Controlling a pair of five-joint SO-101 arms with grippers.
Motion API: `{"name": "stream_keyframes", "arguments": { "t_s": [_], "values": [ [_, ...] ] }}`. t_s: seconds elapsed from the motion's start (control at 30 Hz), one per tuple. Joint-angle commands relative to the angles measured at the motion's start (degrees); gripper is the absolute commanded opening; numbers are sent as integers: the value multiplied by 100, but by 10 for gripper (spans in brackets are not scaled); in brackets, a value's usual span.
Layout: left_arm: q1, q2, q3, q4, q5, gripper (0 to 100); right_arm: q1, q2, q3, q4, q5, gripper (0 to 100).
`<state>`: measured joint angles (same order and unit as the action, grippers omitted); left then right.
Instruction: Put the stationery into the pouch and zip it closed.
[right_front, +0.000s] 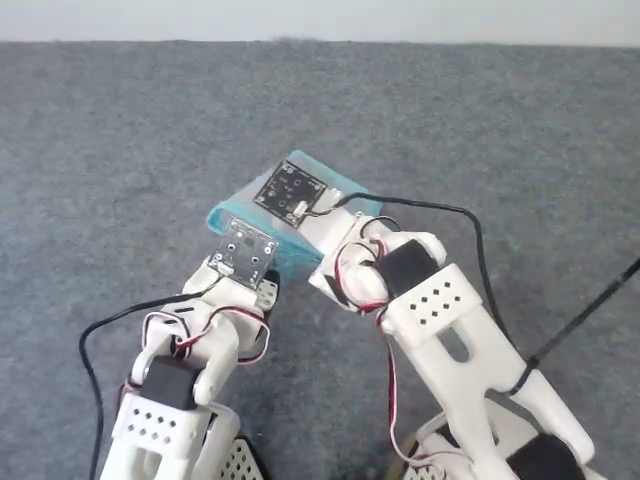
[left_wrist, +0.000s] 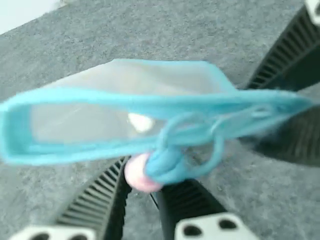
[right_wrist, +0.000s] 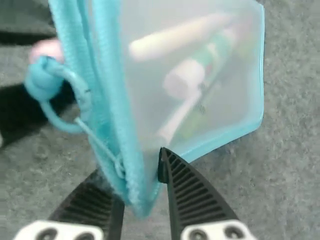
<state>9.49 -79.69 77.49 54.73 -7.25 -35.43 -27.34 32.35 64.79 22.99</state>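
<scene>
Pouch (right_wrist: 200, 85), stationery (right_wrist: 185, 80) showing inside, is held mid-surface between both arms. The left gripper (left_wrist: 142, 182) is clenched on its blue zip pull (left_wrist: 165, 162); the right gripper (right_wrist: 137, 172) clamps its end. Grey carpeted surface (right_front: 120, 150) stretches back to a pale wall (right_front: 320, 18).

surface: grey felt-like table cover (right_front: 120, 150), fine speckled texture, reaching the 3, 6 and 9 o'clock edges in the high view | background: pale plain wall strip (right_front: 320, 20) along the 12 o'clock edge, meeting the cover in one straight line
</scene>
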Motion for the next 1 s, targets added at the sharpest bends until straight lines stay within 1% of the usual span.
{"name": "stream_keyframes", "arguments": {
  "t_s": [0.0, 0.13, 0.23, 0.43, 0.53, 0.8, 0.97],
  "values": [
    [-484, -70, -154, -193, -44, 11, 453, -75, 246, -66, 185, 7],
    [-826, -70, -259, -185, -18, 11, 620, -84, 580, -251, 185, 7],
    [-1020, -70, -277, -185, -18, 11, 681, -101, 695, -251, 360, 7],
    [-1354, -70, -277, -316, -9, 11, 1059, -127, 844, -259, 431, 7],
    [-1512, -62, -268, -396, -9, 11, 1262, -136, 941, -259, 695, 7],
    [-1521, -53, -251, -396, -9, 11, 2193, -136, 1055, -268, 1345, 7],
    [-1512, -62, -242, -396, -9, 11, 2589, -92, 1037, -382, 1547, 7]
  ]
}}
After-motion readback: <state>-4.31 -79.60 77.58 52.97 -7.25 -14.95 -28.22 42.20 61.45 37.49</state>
